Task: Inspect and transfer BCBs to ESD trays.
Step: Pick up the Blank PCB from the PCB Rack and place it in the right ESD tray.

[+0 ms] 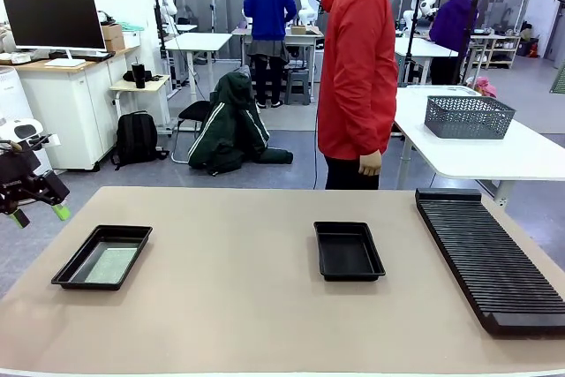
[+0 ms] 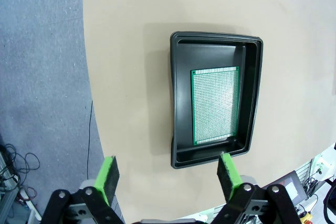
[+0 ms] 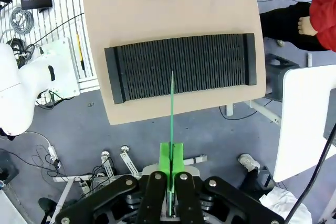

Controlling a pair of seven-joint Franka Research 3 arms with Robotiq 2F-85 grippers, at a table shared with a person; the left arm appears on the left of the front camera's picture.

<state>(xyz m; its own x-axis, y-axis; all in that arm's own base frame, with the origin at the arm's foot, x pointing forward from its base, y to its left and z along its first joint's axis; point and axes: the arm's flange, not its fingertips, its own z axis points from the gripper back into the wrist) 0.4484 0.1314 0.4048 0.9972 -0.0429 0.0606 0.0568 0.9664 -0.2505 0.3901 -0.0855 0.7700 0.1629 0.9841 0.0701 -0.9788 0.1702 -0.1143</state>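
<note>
Two trays: left ESD tray point(image 1: 74, 258) at the table's 8 o'clock holds a BCB point(image 1: 110, 265) flat; centre ESD tray point(image 1: 349, 253) sits apart. Left gripper point(image 1: 40, 214) released, at 9 o'clock. Right gripper point(image 3: 171, 158) clenched on second BCB point(image 3: 172, 108), edge-on above slotted rack point(image 3: 210, 66).

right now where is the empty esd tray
In the front view the empty ESD tray sits just right of centre, between the left tray holding a BCB and the slotted rack.
</note>
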